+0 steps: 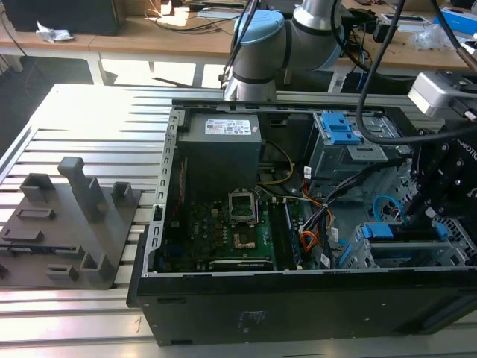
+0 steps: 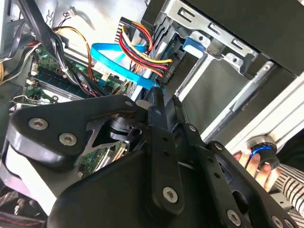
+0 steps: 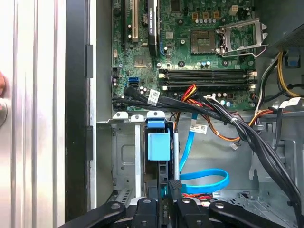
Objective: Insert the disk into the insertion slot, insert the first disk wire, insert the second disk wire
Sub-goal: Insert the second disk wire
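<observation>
Disk, flat grey with blue bracket (image 3: 158, 146) | black gripper (image 3: 164, 192) jaws at its end | light-blue looped cable (image 3: 204, 179) beside: you might snag it

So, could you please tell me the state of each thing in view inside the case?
Case: open, side panel off.
Disk: in the slot, blue bracket showing.
Slot: holds the disk.
Blue cable: looped beside the slot, its end hidden.
CPU socket: open, empty.
Memory slots: empty.
Gripper: at the disk's end.
</observation>
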Motion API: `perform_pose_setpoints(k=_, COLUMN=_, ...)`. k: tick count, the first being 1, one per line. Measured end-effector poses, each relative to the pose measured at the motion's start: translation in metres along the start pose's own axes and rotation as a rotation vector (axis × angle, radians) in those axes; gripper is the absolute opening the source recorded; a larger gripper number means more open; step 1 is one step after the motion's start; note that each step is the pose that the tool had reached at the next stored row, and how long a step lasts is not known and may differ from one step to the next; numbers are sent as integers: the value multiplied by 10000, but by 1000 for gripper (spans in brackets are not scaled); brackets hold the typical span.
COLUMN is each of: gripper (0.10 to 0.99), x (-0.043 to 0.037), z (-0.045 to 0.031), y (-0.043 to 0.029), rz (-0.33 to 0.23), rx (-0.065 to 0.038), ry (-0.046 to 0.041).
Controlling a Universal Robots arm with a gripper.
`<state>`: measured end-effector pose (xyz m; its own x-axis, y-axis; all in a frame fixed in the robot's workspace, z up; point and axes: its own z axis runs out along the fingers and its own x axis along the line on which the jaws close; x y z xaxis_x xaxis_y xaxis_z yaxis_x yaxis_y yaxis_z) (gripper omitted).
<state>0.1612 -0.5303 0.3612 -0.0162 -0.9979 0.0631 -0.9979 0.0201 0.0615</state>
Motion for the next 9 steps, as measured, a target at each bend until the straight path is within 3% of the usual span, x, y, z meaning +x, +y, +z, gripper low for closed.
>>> perform_pose_setpoints(k=4, gripper=235, x=9, z=-143, y=9, rz=0, rx=0, ry=0)
perform_pose_setpoints(k=5, gripper=220, x=11, z=-172, y=11, rz=0, rx=0, ry=0)
perform_pose_setpoints(k=7, gripper=106, x=14, z=-228, y=14, rz=0, rx=0, ry=0)
perform_pose_setpoints(k=9, gripper=106, x=19, z=-302, y=19, rz=0, rx=0, ry=0)
